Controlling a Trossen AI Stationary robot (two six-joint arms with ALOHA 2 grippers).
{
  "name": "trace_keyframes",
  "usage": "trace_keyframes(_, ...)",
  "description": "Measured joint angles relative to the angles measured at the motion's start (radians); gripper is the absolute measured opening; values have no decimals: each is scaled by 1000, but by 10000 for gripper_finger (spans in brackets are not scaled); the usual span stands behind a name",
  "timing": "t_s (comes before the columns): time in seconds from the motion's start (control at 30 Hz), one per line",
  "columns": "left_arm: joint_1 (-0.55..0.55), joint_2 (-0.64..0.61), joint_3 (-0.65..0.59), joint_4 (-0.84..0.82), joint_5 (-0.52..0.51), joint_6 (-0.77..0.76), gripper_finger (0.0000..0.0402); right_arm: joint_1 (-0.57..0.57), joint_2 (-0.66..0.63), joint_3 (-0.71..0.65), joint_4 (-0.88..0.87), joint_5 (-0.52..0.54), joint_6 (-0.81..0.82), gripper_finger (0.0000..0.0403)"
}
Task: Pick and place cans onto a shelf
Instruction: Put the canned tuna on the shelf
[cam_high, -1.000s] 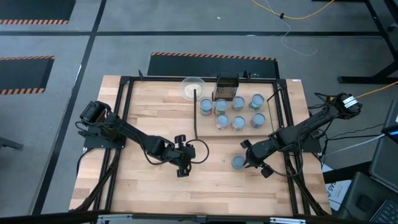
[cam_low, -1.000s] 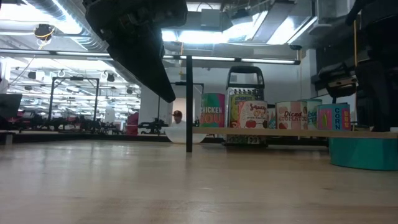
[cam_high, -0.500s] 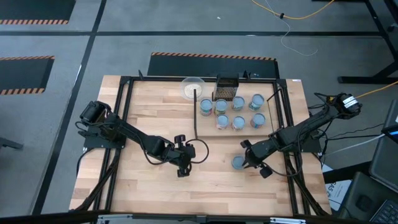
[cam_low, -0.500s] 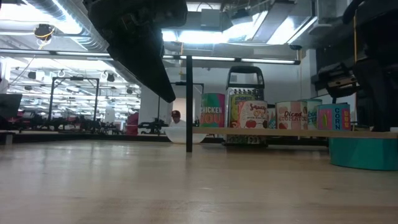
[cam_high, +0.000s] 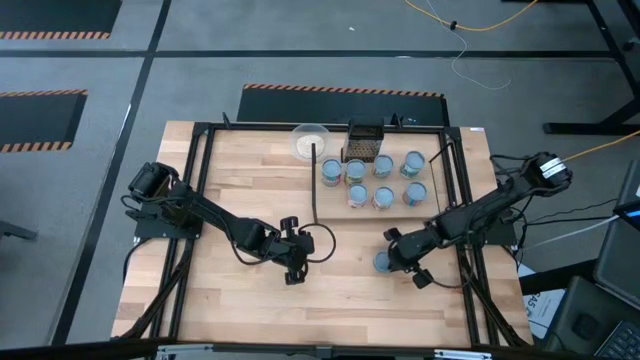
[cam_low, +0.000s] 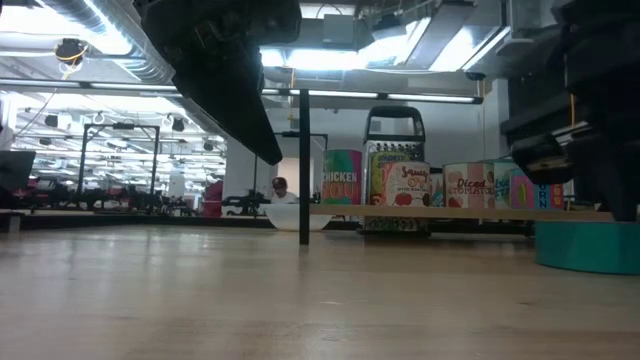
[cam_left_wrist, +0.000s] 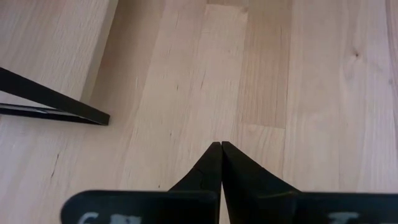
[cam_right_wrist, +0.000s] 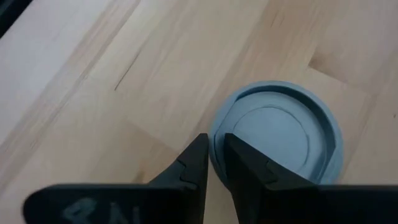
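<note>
Hovering low over the one can (cam_high: 383, 262) left on the bare worktop (cam_high: 240, 180), the right hand (cam_high: 398, 258) has its fingers nearly shut beside its rim, gripping nothing; seven cans crowd the shelf (cam_high: 437, 172); the left hand (cam_high: 293, 260) waits mid-worktop, fingers pressed together.

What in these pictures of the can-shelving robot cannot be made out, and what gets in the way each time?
- The loose can: the low view cuts it off at the picture's edge, and the right gripper hides its near rim in the right wrist view.
- Back-row cans on the shelf: front cans cover their labels in the low view.
- The grater: its lower half is hidden behind cans.
</note>
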Motion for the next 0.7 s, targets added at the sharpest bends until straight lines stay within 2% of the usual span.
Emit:
trace_keyframes(0.23,0,0,0,0,0,0,0,0,7,0,22,0,16,53)
trace_keyframes(0.43,0,0,0,0,0,0,0,0,8,0,52,81,178,10)
trace_keyframes(0.57,0,0,0,0,0,0,0,0,8,0,82,182,367,11)
trace_keyframes(0.7,0,0,0,0,0,0,0,0,8,22,78,365,661,6)
